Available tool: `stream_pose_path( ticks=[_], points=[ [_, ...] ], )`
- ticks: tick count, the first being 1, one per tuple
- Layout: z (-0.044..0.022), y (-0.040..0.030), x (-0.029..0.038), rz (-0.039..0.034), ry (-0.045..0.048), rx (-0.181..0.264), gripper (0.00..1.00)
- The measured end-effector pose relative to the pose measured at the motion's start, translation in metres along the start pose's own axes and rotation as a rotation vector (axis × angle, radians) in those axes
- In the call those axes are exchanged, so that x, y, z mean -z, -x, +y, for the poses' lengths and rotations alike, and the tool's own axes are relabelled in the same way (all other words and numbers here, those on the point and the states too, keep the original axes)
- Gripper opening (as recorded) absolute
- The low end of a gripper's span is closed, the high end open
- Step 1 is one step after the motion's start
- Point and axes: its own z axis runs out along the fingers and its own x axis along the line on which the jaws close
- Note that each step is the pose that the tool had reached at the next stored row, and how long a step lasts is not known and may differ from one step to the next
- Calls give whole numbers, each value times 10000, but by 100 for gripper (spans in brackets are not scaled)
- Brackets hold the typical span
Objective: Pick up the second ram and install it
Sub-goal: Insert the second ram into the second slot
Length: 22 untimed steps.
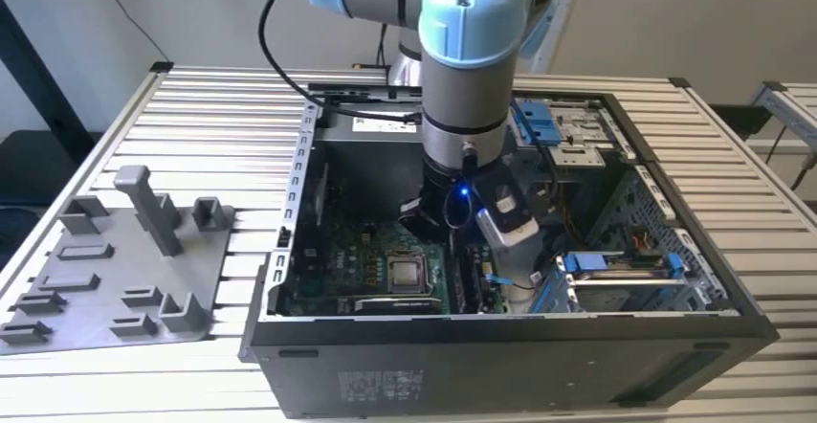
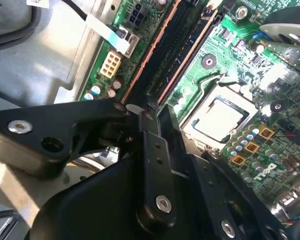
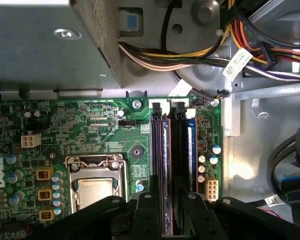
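Gripper (image 3: pixel 162 220) sat low over the memory slots (image 3: pixel 172 165), fingers (image 3: pixel 145 210) drawn close together. Whether they pinched the second ram, I could not tell; the pose suited pressing a card down.

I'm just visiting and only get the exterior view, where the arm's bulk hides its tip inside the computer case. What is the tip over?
Observer: In both wrist views the gripper sits over the middle of two long black memory slots that lie side by side on the green board.
Visitor: Is the second ram in already?
Observer: I cannot tell. The first wrist view shows bluish strips along the slots and white latches at their far end.
Visitor: Anything close by?
Observer: A bundle of yellow and orange cables runs just beyond the board's edge.
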Motion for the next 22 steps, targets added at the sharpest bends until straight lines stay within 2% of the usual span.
stream_pose_path(
  ticks=[2, 14, 18, 19, 20, 21, 22],
  points=[
    [0, 4, 27, 5, -3, -6, 25],
    [0, 56, 546, 18, -6, -18, 25],
    [0, 58, 556, 27, -4, -19, 25],
    [0, 58, 556, 27, -4, -20, 23],
    [0, 58, 556, 27, -5, -20, 16],
    [0, 58, 556, 27, -4, -20, 16],
    [0, 58, 556, 28, -5, -19, 11]
  ],
)
